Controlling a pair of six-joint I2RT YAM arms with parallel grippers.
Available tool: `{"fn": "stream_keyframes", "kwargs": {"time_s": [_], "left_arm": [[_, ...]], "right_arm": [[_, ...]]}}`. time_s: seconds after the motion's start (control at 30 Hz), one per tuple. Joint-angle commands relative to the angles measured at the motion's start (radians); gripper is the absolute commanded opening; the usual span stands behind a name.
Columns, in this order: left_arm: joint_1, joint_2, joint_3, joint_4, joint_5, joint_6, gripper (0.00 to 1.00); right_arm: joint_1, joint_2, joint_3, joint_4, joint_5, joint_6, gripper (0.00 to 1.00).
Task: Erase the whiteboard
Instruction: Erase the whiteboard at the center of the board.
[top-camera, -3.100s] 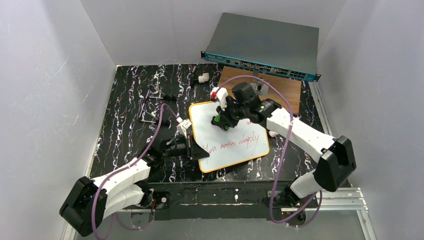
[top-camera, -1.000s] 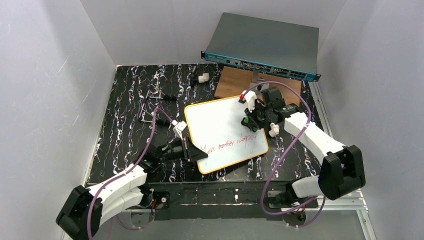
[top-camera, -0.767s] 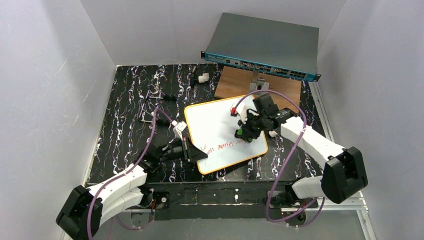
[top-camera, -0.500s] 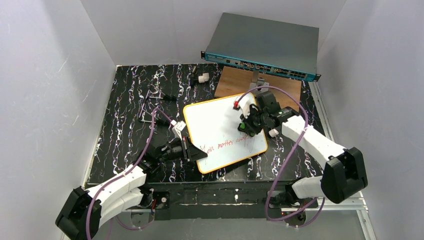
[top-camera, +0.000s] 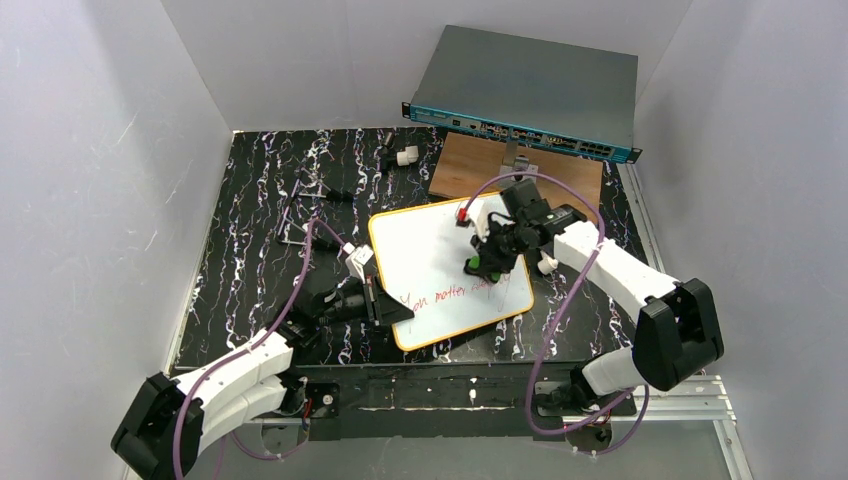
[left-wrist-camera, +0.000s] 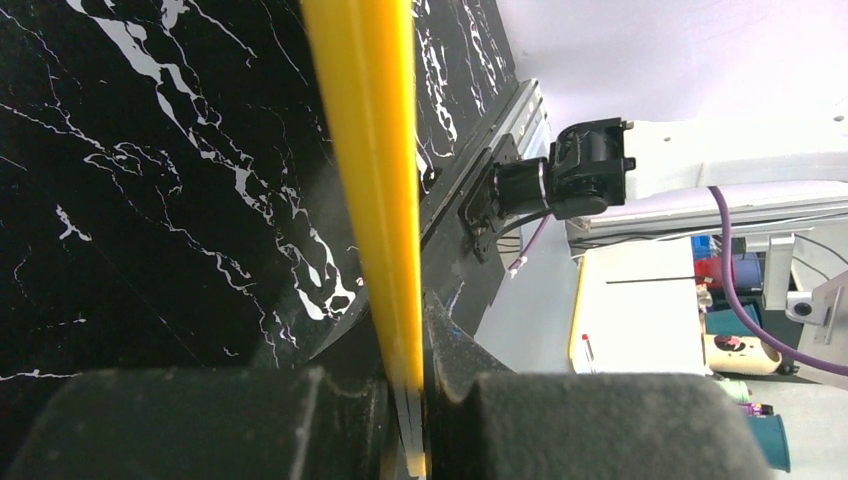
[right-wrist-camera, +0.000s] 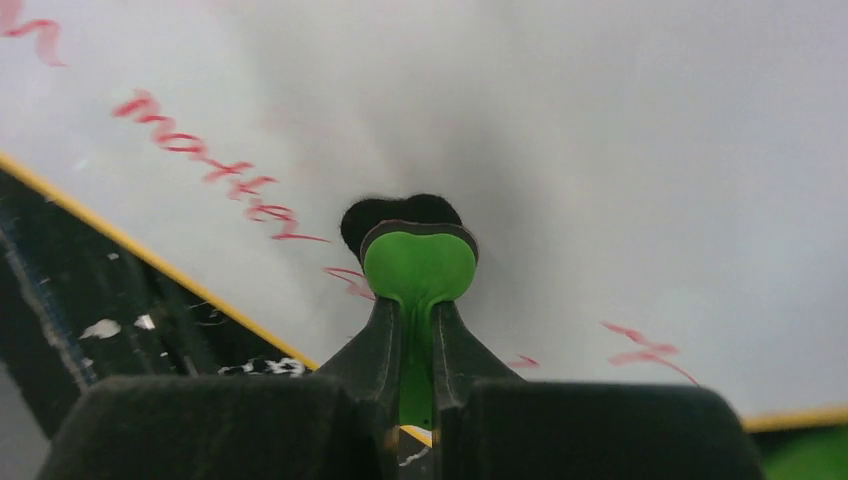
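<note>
Clamps rim of whiteboard (top-camera: 430, 240) between fingers of left gripper (top-camera: 390, 305) at near-left edge. Pinches green eraser (right-wrist-camera: 420, 265) in right gripper (top-camera: 485, 262), black pad on board amid red writing (top-camera: 445, 294).

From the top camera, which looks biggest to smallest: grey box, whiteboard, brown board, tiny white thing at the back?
1. grey box and whiteboard: look about equal, too close to rank
2. brown board, partly hidden
3. tiny white thing

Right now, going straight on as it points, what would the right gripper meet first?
The whiteboard, probably: the green eraser in the right gripper seems to touch it, beside red writing.
</note>
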Motion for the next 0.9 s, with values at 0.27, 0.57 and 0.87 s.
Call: {"fn": "stream_keyframes", "kwargs": {"time_s": [0.27,0.57,0.87], "left_arm": [[-0.005,0.013,0.104,0.126,0.097,0.101,0.0],[-0.006,-0.039,0.117,0.059,0.092,0.134,0.0],[-0.005,-0.029,0.091,0.092,0.085,0.131,0.0]], "right_arm": [[-0.073,-0.02,0.015,0.087,0.097,0.082,0.01],[-0.092,-0.048,-0.03,-0.075,-0.17,-0.107,0.01],[-0.095,-0.062,0.002,0.069,-0.006,0.071,0.01]]}}
